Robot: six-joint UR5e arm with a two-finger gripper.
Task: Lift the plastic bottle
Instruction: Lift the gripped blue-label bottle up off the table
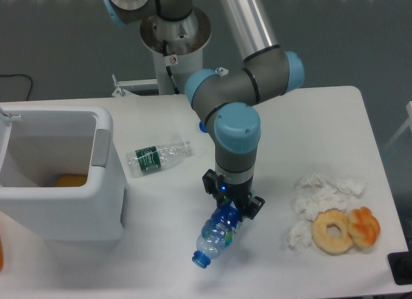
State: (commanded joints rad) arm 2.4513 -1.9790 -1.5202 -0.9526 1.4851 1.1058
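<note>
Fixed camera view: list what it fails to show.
- Gripper fingertips: hidden by the wrist and the blue-tinted plastic bottle.
- Bottle label lettering: too small.
- Orange object in the white bin: partly hidden by the wall.
- Black object: cut off at the right edge.

Even, bright overhead light is washing the white table (322, 119) pale. A soft shadow is lying just below the gripper (233, 206) and its plastic bottle (215, 235). Focus is holding sharp throughout, without glare.
</note>
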